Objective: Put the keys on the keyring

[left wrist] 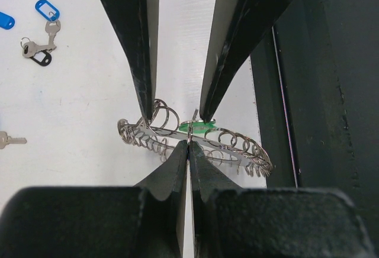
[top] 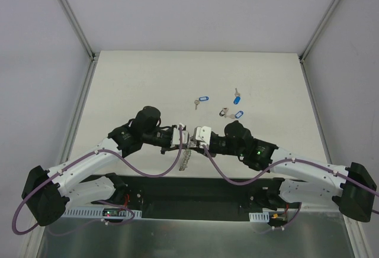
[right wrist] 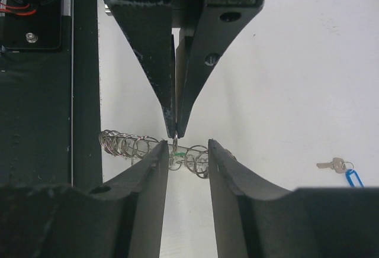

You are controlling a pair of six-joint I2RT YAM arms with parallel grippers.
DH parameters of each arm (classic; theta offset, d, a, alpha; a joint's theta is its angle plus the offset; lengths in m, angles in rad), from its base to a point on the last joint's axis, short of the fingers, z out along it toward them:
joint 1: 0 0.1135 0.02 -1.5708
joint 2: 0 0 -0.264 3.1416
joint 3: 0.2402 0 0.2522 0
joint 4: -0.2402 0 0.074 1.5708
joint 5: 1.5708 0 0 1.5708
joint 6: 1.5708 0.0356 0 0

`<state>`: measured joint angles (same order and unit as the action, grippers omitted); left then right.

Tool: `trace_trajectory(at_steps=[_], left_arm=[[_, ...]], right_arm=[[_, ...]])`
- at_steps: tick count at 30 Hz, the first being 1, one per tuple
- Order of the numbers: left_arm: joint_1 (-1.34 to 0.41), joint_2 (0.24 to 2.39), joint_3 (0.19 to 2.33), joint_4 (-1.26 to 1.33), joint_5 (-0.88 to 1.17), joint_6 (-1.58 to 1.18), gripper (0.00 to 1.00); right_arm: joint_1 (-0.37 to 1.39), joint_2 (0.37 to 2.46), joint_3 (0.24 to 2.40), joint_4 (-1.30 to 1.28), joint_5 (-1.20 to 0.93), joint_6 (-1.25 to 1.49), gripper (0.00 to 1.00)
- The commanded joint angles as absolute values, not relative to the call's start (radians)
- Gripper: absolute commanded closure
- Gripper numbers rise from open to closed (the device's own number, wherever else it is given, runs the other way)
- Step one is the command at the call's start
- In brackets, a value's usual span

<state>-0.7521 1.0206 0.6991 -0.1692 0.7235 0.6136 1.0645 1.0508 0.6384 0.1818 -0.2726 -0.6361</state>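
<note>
The keyring [left wrist: 237, 142] hangs edge-on between both grippers, its rim fringed with small wire loops; it also shows in the top view [top: 186, 157] and the right wrist view [right wrist: 127, 144]. My left gripper [left wrist: 189, 145] is shut on its rim. My right gripper [right wrist: 186, 151] is open, one finger on each side of the ring, with the left fingertips [right wrist: 172, 125] just above the gap. A green tag [left wrist: 200, 129] sits right behind the ring; its key is hidden. Three blue-tagged keys [top: 203, 99] [top: 237, 99] [top: 238, 115] lie on the table beyond.
The white table [top: 148, 80] has raised rails along its left and right sides. The black base rail [top: 195, 190] runs along the near edge under both arms. In the left wrist view a key with a black loop [left wrist: 35, 51] lies by the blue tags.
</note>
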Motion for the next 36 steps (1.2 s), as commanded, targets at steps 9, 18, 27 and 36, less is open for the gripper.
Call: trace_trajectory(at_steps=[9, 18, 27, 36], left_arm=[[-0.742, 0.989, 0.722, -0.118, 0.736, 0.589, 1.0], [-0.736, 0.992, 0.721, -0.109, 0.732, 0.583, 1.0], [-0.736, 0.996, 0.721, -0.098, 0.732, 0.575, 1.0], [-0.735, 0.992, 0.719, -0.094, 0.735, 0.569, 1.0]], right_arm=[[1.014, 1.031, 0.675, 0.068, -0.347, -0.683, 0.67], [1.008, 1.058, 0.687, 0.075, -0.394, -0.687, 0.71], [1.008, 1.077, 0.667, 0.166, -0.384, -0.657, 0.72], [1.009, 1.086, 0.666, 0.187, -0.391, -0.646, 0.91]])
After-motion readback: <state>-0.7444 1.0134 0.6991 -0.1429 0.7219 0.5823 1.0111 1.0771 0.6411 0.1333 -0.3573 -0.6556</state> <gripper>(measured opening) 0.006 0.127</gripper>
